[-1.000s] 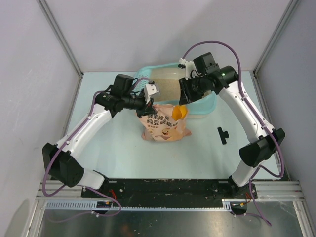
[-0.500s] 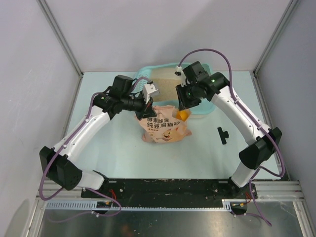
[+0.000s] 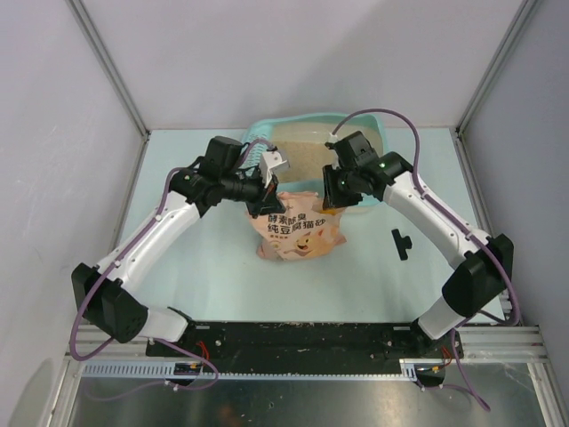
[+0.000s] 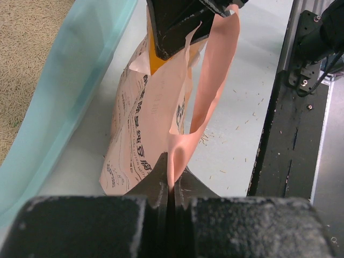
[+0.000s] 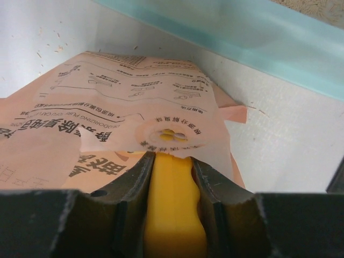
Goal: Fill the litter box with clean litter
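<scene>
My left pincer [image 4: 171, 180] is shut tight, with a thin pink flap of the pink bag [image 4: 145, 118] pinched between its two fingers. From above, this pincer [image 3: 265, 196] is at the top left corner of the bag [image 3: 298, 233]. My right pincer [image 5: 171, 161] is closed around the handle of the orange scoop [image 5: 172, 204], and its fingers press on both sides of it. The far end of the scoop is hidden behind the edge of the bag [image 5: 134, 102], so I cannot tell how deep it goes. From above, my right pincer [image 3: 331, 197] is at the top right corner of the bag, and the two pincers are near each other with the bag's open top between them. The bag stands up on the table [image 3: 196, 285], with a cat picture and big writing on the front. The litter box [image 3: 307, 118] is just behind the bag, at the far side of the table. Its light teal wall [image 4: 70, 91] runs right beside the bag. The clean litter [image 3: 302, 156] is inside the box, and it looks like beige sand spread over the floor [image 4: 27, 54]. A small black part [image 3: 402, 242] lies on the table to the right, apart from the bag.
</scene>
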